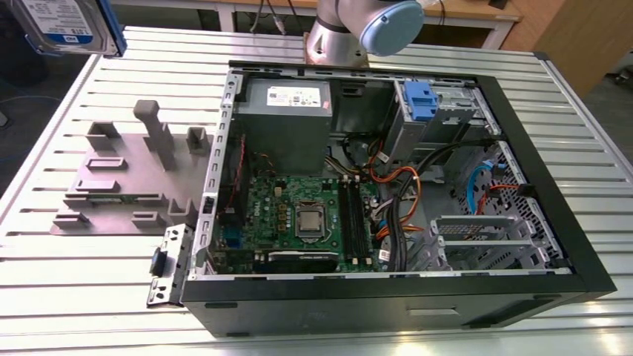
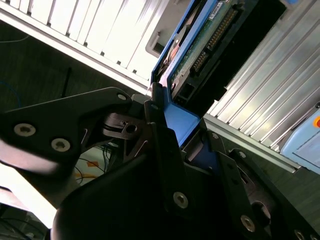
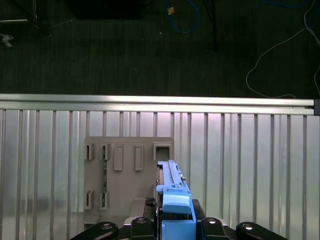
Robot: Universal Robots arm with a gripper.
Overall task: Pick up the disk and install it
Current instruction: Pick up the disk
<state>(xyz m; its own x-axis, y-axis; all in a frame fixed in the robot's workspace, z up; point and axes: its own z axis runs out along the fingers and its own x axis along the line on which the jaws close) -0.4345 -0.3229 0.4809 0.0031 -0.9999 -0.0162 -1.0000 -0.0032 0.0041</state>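
The disk [image 1: 64, 26], a silver drive with a white-and-blue label in a blue carrier, hangs in the air at the exterior view's far upper left, above the table's corner. In the second wrist view my gripper [image 2: 182, 125] is shut on the disk [image 2: 210, 45], its black fingers [image 2: 157, 125] clamped on the blue carrier's end. The first wrist view shows the disk [image 3: 172, 192] edge-on, rising from my gripper [image 3: 175, 225] over the grey fixture plate [image 3: 125, 175].
An open computer case [image 1: 554, 185] lies on the slatted aluminium table [image 1: 59, 282], with a grey power supply [image 1: 287, 104] and a blue latch at the drive bay [image 1: 420, 100]. A grey fixture plate with upright holders [image 1: 129, 178] sits at the case's left. The arm's base [image 1: 361, 30] stands behind the case.
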